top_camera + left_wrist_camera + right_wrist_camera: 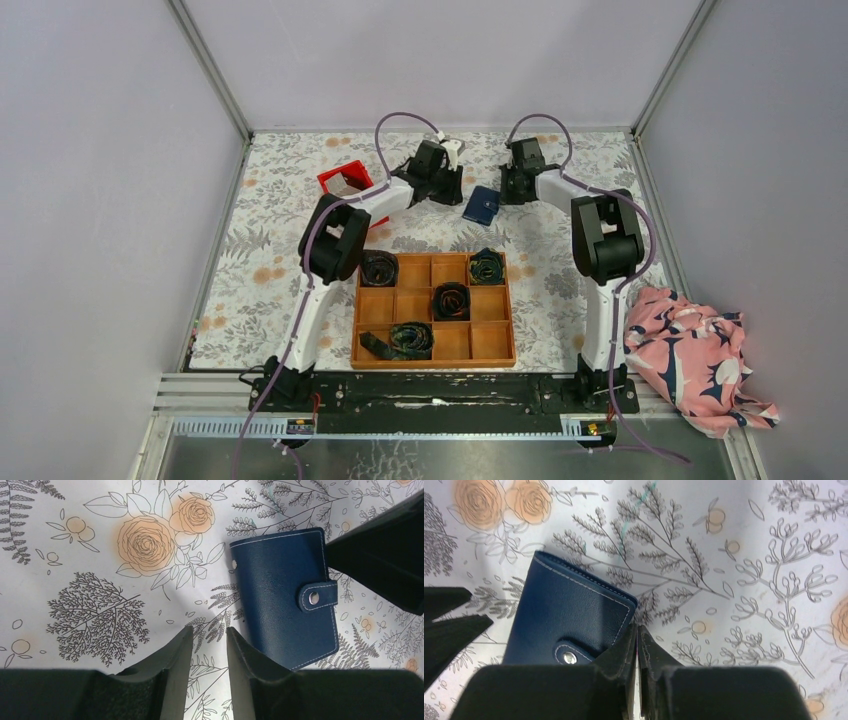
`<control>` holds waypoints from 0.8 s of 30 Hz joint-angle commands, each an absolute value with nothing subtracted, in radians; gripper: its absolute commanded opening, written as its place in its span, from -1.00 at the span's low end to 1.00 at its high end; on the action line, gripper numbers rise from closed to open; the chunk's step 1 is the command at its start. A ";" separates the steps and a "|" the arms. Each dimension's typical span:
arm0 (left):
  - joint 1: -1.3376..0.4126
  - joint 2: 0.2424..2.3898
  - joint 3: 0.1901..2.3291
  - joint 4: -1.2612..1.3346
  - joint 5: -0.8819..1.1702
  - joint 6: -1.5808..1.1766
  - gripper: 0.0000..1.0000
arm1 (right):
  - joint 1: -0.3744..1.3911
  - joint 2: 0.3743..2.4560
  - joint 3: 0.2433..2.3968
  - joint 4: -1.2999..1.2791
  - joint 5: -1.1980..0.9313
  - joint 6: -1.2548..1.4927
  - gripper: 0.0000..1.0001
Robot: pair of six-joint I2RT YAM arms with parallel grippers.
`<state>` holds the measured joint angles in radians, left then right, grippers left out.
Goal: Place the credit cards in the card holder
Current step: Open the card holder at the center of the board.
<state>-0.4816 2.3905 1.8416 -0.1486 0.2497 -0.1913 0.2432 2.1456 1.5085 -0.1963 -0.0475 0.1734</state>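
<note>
Navy-blue stitched folding card holder (482, 204) lay snapped shut on the floral surface (560, 270) between both arms, long axis slanting. Right gripper (637, 627), jaws pressed nearly together, touched its right edge. Left gripper (210, 630), jaws narrowly parted, sat just beside it.

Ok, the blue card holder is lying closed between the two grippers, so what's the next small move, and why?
Probably turn the card holder straight between the grippers, the left staying at its left side and the right by its snap tab. The tab is fastened and the holder lies closed on the tablecloth, so no card can go in yet. The right gripper is shut beside the holder's edge.
</note>
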 commanded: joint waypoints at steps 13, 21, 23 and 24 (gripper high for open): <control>-0.481 2.332 1.723 -0.023 0.311 -0.274 -0.37 | 0.250 2.226 1.646 -0.284 -0.099 0.161 -0.34; -0.481 2.240 1.622 0.035 0.291 -0.298 -0.39 | 0.250 2.126 1.587 -0.246 -0.001 0.146 -0.11; -0.482 2.223 1.607 0.045 0.287 -0.310 -0.38 | 0.255 2.087 1.569 -0.234 0.003 0.137 -0.09; -0.482 2.220 1.603 0.045 0.287 -0.316 -0.38 | 0.260 2.074 1.562 -0.232 0.007 0.131 -0.07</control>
